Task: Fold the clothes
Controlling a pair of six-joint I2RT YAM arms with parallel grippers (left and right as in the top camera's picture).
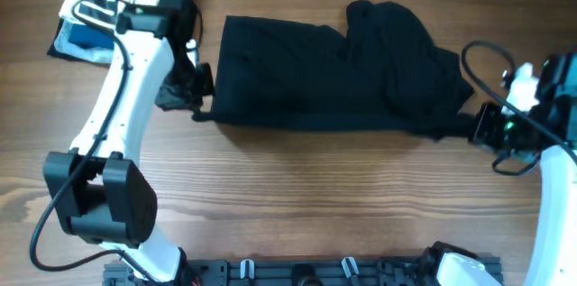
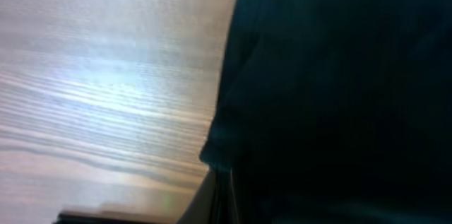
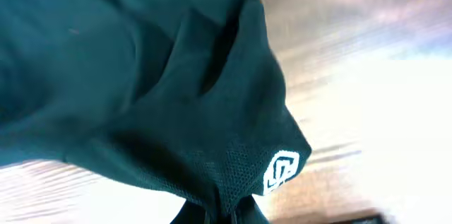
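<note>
The clothes point(image 1: 315, 74), a large black garment, lie stretched across the middle of the wooden table, with a bunched-up lump at the right end. At its left edge my left gripper point(image 1: 204, 96) is shut on the fabric; the left wrist view shows dark cloth point(image 2: 339, 90) pinched between the jaws. My right gripper point(image 1: 469, 128) is shut on the garment's lower right corner. In the right wrist view the mesh fabric point(image 3: 141, 90) rises from the jaws, and a small white logo point(image 3: 281, 171) sits just above them.
A stack of other garments point(image 1: 90, 15), striped black-and-white, white and blue, lies at the back left under the left arm. A black rail point(image 1: 315, 272) runs along the table's front edge. Bare wood point(image 1: 315, 196) lies in front of the garment.
</note>
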